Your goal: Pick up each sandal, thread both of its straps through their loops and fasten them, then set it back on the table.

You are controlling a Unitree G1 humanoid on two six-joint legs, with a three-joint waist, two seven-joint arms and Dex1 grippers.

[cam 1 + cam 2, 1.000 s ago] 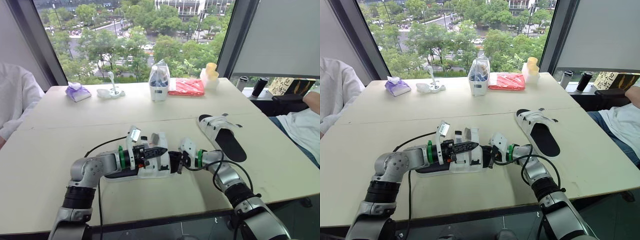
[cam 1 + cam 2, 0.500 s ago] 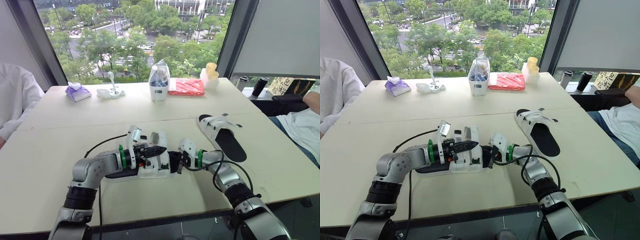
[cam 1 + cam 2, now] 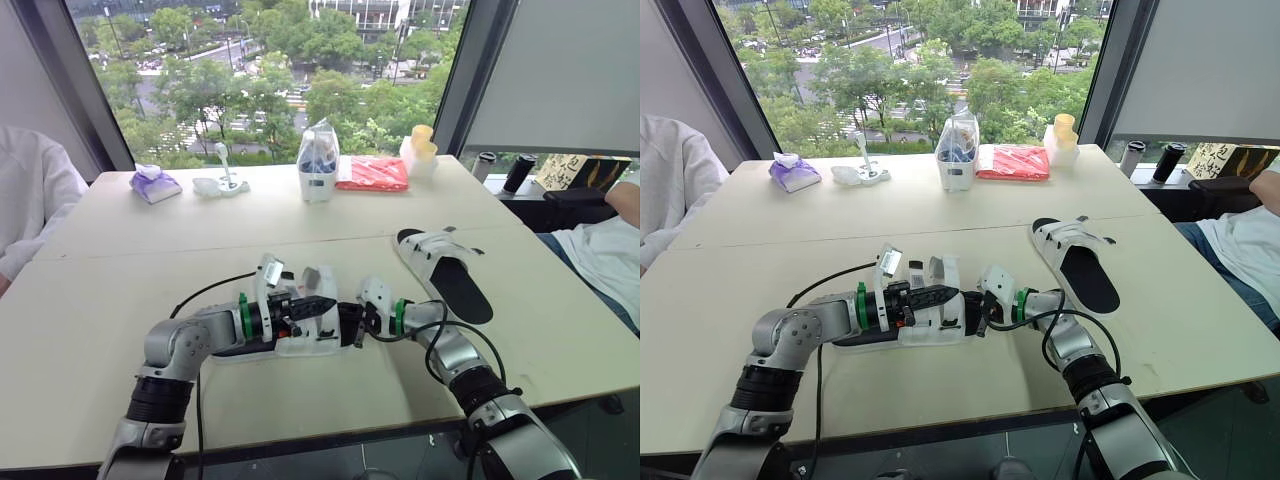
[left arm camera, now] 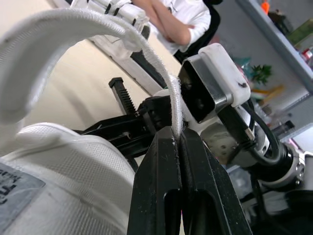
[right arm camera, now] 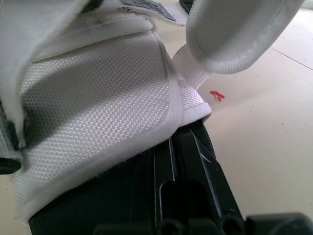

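A white-strapped sandal with a black sole lies on the table between my arms. My left gripper is shut on the end of one white strap, which arches up from the sandal's mesh upper. My right gripper is at the sandal's right end, shut on its edge below the mesh. The second sandal rests flat to the right, its straps loose.
Along the far edge stand a purple tissue pack, a small white stand, a clear bag, a red packet and yellow cups. People sit at the left and right table ends.
My left gripper has stayed in about the same place with the strap. The right arm and the second sandal have not moved.
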